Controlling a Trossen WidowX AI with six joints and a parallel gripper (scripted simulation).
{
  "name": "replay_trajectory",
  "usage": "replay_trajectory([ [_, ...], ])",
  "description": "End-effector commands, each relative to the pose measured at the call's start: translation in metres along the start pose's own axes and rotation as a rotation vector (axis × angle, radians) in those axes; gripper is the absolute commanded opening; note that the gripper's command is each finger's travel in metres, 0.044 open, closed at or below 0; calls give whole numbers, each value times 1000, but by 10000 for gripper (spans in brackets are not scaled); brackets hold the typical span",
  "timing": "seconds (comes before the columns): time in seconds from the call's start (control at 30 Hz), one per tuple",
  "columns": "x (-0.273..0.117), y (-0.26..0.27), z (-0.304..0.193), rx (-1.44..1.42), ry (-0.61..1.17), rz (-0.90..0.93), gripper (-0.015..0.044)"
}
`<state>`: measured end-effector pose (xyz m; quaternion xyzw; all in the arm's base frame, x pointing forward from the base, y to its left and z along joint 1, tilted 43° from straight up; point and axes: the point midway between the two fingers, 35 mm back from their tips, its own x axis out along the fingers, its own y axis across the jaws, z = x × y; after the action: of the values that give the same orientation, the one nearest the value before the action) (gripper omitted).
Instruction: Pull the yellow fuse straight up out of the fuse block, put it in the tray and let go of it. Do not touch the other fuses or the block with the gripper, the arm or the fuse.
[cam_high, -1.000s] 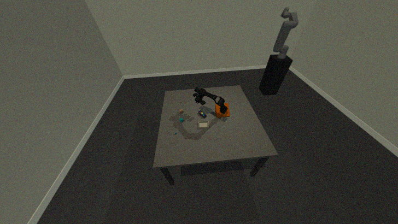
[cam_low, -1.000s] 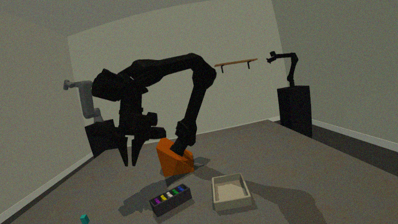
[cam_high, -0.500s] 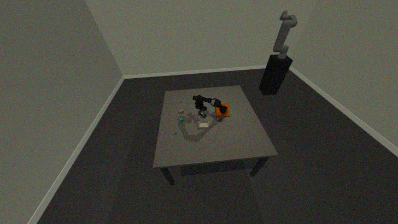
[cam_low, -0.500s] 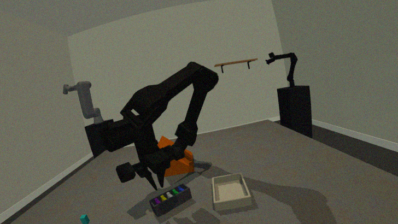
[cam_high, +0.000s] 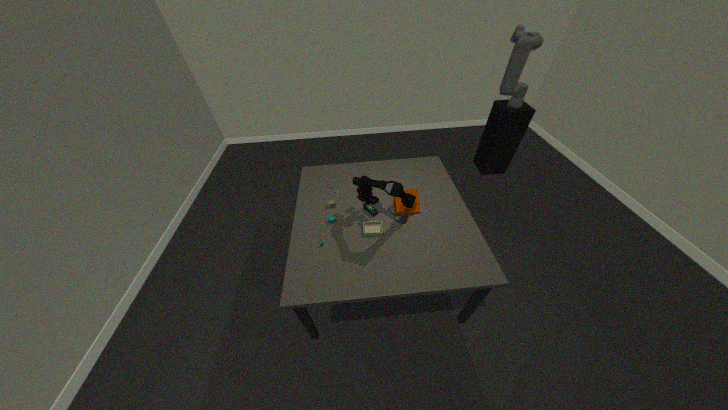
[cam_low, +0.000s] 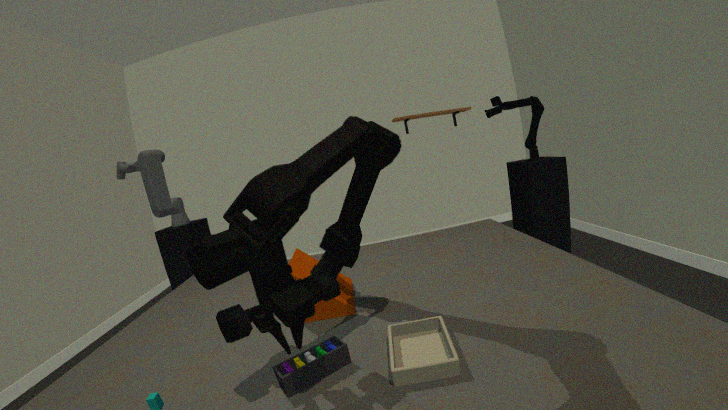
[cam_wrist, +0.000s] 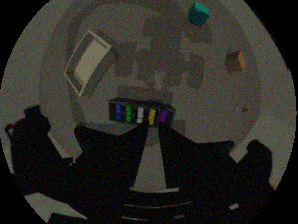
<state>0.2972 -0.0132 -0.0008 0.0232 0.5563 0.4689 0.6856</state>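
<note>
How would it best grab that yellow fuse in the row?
By its top, which stands above the block, coming straight down. The yellow fuse sits tight between the purple and white fuses, so only the faces across the row look free. The pincer hangs just above, holding nothing.

Grey table: fuse block, tray, orange base, teal cube.

Readable text: none in any view.
Fuse block: no legible marking; fuses too small to show any rating.
Tray: no label.
Orange arm base: no brand.
</note>
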Motion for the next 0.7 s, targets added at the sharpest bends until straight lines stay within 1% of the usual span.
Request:
replay_trajectory([
  [0.0, 5, 1, -1, 5, -2, 3, 74],
  [0.67, 20, 3, -1, 5, -3, 3, 74],
])
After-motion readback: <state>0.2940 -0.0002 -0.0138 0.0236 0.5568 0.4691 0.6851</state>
